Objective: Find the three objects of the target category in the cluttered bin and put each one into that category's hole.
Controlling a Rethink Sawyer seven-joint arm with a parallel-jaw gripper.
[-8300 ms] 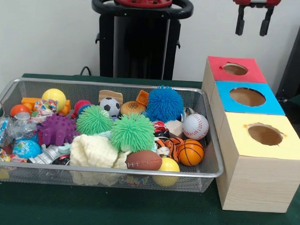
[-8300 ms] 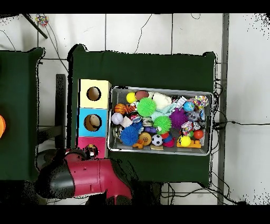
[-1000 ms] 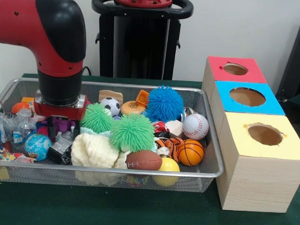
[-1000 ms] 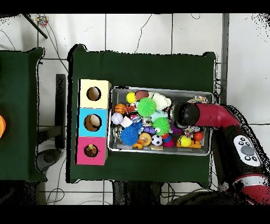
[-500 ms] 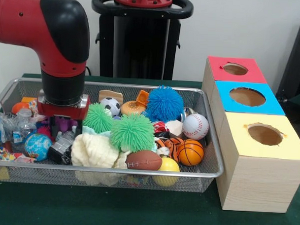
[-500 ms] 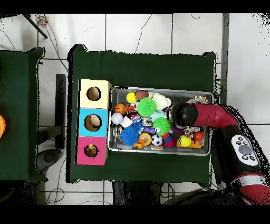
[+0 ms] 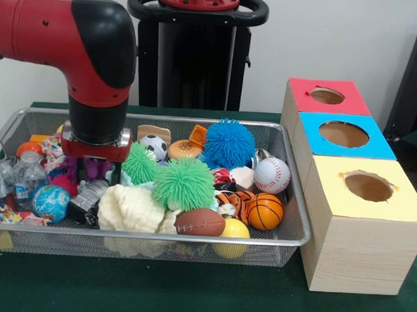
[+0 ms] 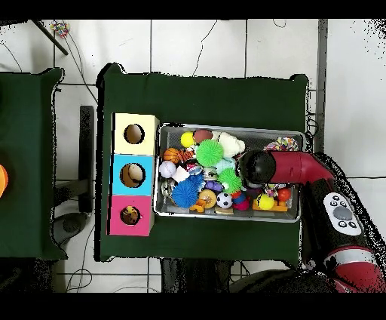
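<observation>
The wire mesh bin (image 7: 192,235) is full of toys; it also shows in the overhead view (image 8: 226,127). My gripper (image 7: 97,171) is down in the clutter at the bin's left part, over a purple spiky ball (image 7: 91,167); the wrist hides it. In the overhead view the arm's head (image 8: 256,166) covers it. The orange tiger-striped plush (image 7: 231,198) lies at the right front beside the basketball (image 7: 265,211), far from the gripper. A tan-brown thing (image 7: 153,132) lies at the back. The red-surround hole (image 7: 327,96) tops the far box (image 8: 130,215).
Green spiky balls (image 7: 183,184), a blue spiky ball (image 7: 228,143), a football (image 7: 199,223), a baseball (image 7: 271,175) and a cream knit thing (image 7: 128,208) fill the bin. Blue-surround (image 7: 343,134) and yellow-surround (image 7: 368,186) holes sit nearer. The pedestal (image 7: 195,53) stands behind.
The arm has swung from above the red-surround hole over to the bin's left part and lowered into the clutter. It now hides the yellow ball and most of the purple spiky ball.
</observation>
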